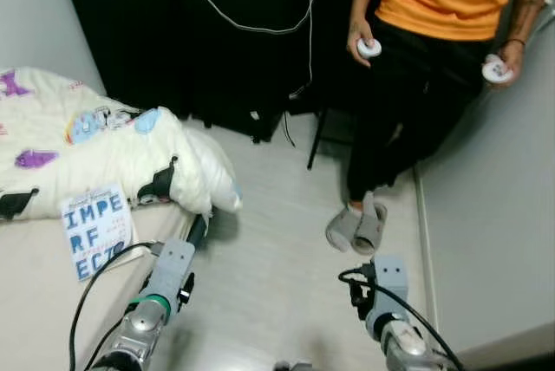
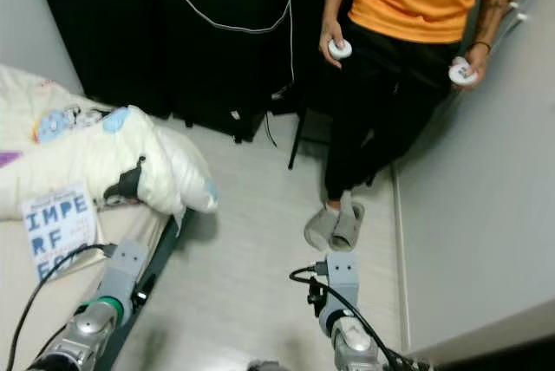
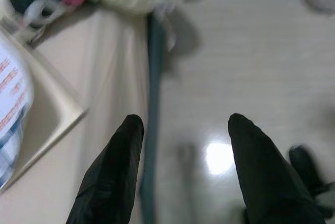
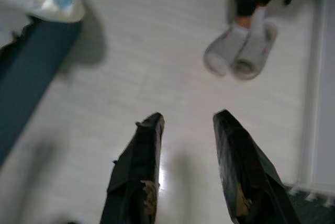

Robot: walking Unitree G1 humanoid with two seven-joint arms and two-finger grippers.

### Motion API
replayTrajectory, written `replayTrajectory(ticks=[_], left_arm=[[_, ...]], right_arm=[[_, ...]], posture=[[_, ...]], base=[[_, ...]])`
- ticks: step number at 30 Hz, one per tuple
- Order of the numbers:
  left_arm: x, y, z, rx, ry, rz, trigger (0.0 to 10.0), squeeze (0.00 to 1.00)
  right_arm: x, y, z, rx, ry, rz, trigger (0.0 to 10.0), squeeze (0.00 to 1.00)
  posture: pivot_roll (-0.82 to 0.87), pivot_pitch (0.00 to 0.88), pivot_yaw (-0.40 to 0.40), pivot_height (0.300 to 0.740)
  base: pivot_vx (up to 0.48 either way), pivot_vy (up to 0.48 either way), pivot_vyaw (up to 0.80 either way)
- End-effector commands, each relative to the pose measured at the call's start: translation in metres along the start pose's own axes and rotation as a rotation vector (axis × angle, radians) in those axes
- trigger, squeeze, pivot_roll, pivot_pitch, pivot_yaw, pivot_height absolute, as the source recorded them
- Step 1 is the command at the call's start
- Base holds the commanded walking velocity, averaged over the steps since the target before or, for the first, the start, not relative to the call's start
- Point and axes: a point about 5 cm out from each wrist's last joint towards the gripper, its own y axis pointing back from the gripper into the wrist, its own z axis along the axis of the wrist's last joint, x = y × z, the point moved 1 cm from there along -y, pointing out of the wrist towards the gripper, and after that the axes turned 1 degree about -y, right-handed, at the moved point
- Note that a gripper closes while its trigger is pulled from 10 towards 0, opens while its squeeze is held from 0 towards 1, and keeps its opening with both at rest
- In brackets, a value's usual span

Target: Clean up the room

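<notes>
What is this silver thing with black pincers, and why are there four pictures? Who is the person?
It is a house robot. Two pictures come from cameras in its head, looking down at its silver arms. The other two come from cameras on its wrists, looking along its black pincers. The left gripper is open above the bed's edge; the right gripper is open above the pale floor. Neither holds anything. On the bed lies a bunched cartoon quilt and a book with blue letters. A person in an orange shirt and grey slippers stands nearby, holding a small white controller in each hand.
</notes>
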Motion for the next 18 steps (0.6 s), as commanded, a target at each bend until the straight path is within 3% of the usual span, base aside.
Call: replayTrajectory(ticks=[1, 5, 11, 14, 18], left_arm=[[0.0017, 0.0037, -0.0116, 0.037, -0.007, 0.000, 10.0, 0.00], [0.0017, 0.0035, -0.0116, 0.041, -0.003, 0.002, 10.0, 0.00], [0.0017, 0.0036, -0.0129, 0.050, 0.003, 0.005, 10.0, 0.00], [0.0013, 0.0037, -0.0131, 0.052, 0.004, 0.003, 10.0, 0.00], [0.0008, 0.0038, -0.0138, 0.056, 0.001, -0.002, 10.0, 0.00]], right_arm=[[0.0013, 0.0009, -0.0023, 0.006, 0.001, 0.005, 10.0, 0.00], [0.0020, 0.0010, -0.0020, -0.001, -0.019, 0.010, 10.0, 0.00], [0.0027, 0.0014, -0.0027, 0.001, -0.024, 0.023, 10.0, 0.00], [0.0042, 0.0018, -0.0036, 0.005, 0.027, 0.036, 10.0, 0.00], [0.0052, 0.0026, -0.0052, 0.009, 0.014, 0.039, 10.0, 0.00]], posture=[[0.01, 0.073, -0.035, 0.720], [0.01, 0.072, -0.036, 0.720], [0.00, 0.074, -0.036, 0.720], [0.00, 0.074, -0.036, 0.720], [0.01, 0.077, -0.037, 0.720]], base=[[0.480, 0.000, 0.50], [0.278, 0.000, 0.00], [0.000, 0.000, 0.00], [0.000, 0.000, 0.76], [0.000, 0.000, 0.79]])
